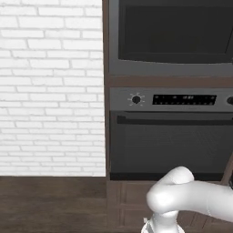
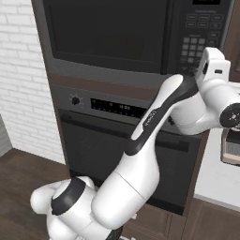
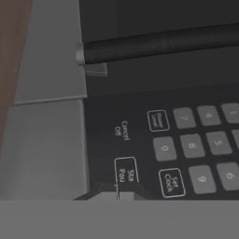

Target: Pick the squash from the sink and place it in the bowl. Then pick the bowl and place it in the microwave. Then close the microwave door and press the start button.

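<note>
The microwave sits built into the cabinet, and the microwave door, a dark glass panel, is shut flush with the frame. To the right of the door is the keypad. My hand reaches up against the keypad's lower part. In the hand view my gripper is shut, with its tips together right at the lower edge of the start button. The door's dark bar handle crosses the top of that view. The squash, the bowl and the sink are out of view.
Below the microwave is an oven with a knob, a display strip and a dark door. A white brick wall stands to the left over dark wood floor. A pale counter lies at right.
</note>
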